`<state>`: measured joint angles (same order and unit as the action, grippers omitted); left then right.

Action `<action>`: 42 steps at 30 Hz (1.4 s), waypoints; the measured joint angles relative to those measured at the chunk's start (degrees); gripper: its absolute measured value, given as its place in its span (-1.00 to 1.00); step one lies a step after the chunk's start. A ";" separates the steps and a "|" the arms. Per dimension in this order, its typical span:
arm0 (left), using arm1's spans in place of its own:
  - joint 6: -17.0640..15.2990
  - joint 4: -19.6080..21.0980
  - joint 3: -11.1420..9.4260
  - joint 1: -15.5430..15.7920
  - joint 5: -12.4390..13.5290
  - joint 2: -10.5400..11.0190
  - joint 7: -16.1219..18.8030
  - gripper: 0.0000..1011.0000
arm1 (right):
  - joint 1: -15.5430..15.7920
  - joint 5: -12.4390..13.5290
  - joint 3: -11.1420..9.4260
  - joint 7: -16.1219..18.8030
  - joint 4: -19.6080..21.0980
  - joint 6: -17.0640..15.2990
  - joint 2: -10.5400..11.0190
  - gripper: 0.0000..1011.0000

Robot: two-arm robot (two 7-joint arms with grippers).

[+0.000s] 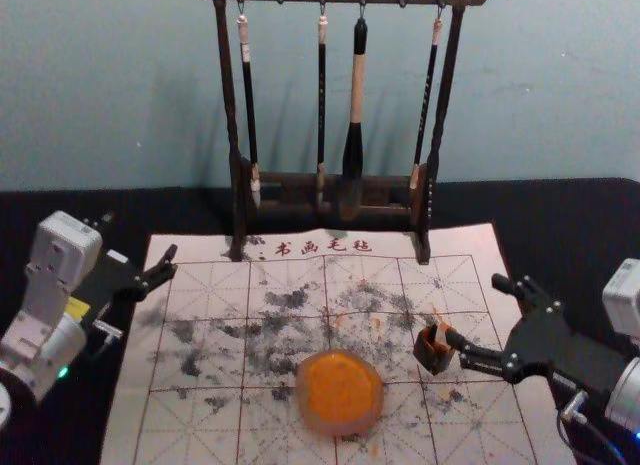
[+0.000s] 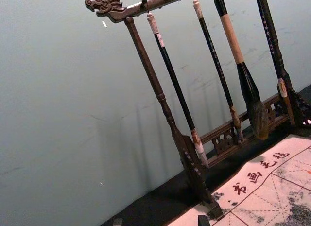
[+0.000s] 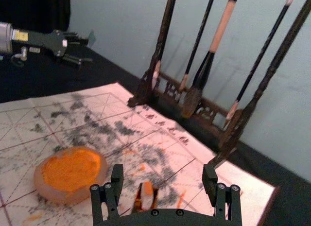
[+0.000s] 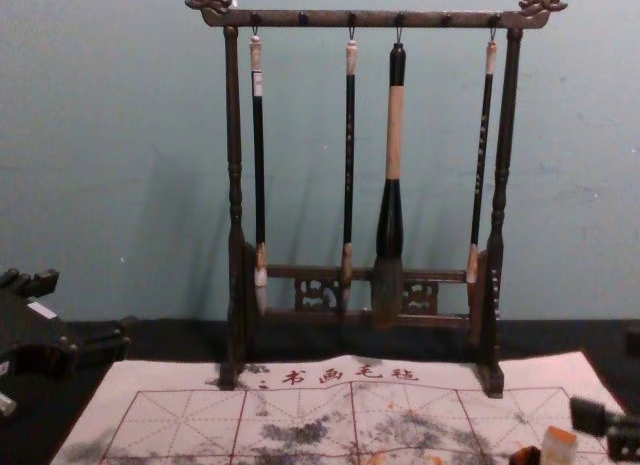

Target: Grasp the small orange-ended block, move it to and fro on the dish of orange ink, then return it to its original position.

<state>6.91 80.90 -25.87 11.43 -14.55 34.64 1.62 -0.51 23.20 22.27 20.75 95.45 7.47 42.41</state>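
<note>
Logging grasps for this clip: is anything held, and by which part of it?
Nothing is held. The right tool is open, with a gap showing on each side of the block; the left tool is open and empty.

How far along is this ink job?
Done: nothing certain; the block is ungripped. In hand: probably the grasp, as the open right gripper is close to it. Left, if so: strokes on the dish of orange ink, then the return.
</note>
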 joint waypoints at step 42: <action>0.00 0.00 0.00 0.00 0.00 0.00 0.00 0.98 | -4.14 -2.41 -0.69 7.31 -8.67 -7.29 -7.85 0.98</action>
<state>6.91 80.90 -25.86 11.43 -14.55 34.65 1.62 -4.65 20.80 21.58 28.06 86.78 0.18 34.56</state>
